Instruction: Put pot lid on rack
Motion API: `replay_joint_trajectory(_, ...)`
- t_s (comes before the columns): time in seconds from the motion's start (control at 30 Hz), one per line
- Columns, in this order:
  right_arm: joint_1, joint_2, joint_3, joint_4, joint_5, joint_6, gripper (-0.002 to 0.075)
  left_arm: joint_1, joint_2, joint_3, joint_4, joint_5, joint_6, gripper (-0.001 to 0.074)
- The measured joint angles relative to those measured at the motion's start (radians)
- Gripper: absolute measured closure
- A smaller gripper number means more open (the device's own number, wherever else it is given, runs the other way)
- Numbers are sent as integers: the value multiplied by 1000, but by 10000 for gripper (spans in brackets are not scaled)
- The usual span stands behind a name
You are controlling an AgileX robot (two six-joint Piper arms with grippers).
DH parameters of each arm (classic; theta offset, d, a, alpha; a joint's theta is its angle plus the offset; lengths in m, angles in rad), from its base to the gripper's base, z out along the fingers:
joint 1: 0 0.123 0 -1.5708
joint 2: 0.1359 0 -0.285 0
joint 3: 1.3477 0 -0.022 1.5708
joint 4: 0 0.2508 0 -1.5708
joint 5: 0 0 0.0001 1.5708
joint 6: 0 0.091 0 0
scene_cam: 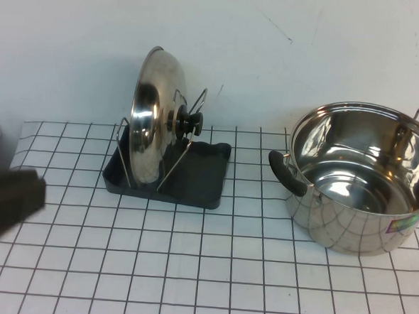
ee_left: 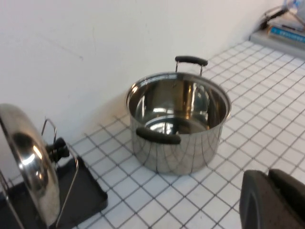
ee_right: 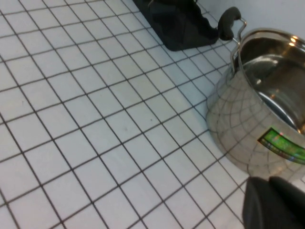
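Note:
The pot lid [scene_cam: 151,118], shiny steel with a black knob [scene_cam: 190,122], stands on edge in the dark grey rack [scene_cam: 201,178], held between its wire loops. No gripper touches it. It also shows in the left wrist view [ee_left: 28,171], on the rack [ee_left: 86,195]. My left gripper [scene_cam: 11,195] is at the table's left edge, away from the rack; its jaws are together and empty in the left wrist view [ee_left: 268,175]. My right gripper [ee_right: 269,182] is shut and empty above the tiles beside the pot; it is out of the high view.
A steel pot [scene_cam: 361,173] with black side handles stands open at the right; it also shows in the left wrist view [ee_left: 178,124] and the right wrist view [ee_right: 267,109]. A white wall runs behind the rack. Grid-tiled table surface [scene_cam: 202,270] lies in front.

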Motion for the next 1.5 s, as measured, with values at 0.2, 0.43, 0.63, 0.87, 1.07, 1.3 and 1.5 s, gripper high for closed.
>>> replay_joint_trajectory(0.2, 0, -43, 178, 14, -247, -3, 727, 0, -158, 285, -250, -197, 269, 736)
replay_joint_trajectory(0.43, 0, -47, 232, 30, -293, -7, 727, 0, -185, 439, -317, -284, 388, 736)
replay_joint_trajectory(0.63, 0, -47, 248, 32, -276, -7, 727, 0, -185, 465, -317, -267, 394, 736)
replay_joint_trajectory(0.87, 0, -47, 248, 33, -276, -7, 727, 0, -185, 469, -317, -259, 396, 736)
replay_joint_trajectory(1.07, 0, -47, 248, 34, -276, -7, 727, 0, -245, 472, -315, -264, 396, 736)
replay_joint_trajectory(1.3, 0, -47, 248, 34, -276, -7, 727, 0, -502, 517, -284, -323, 462, 736)
replay_joint_trajectory(1.5, 0, -47, 248, 34, -276, -7, 727, 0, -620, 624, -230, -538, 491, 736)
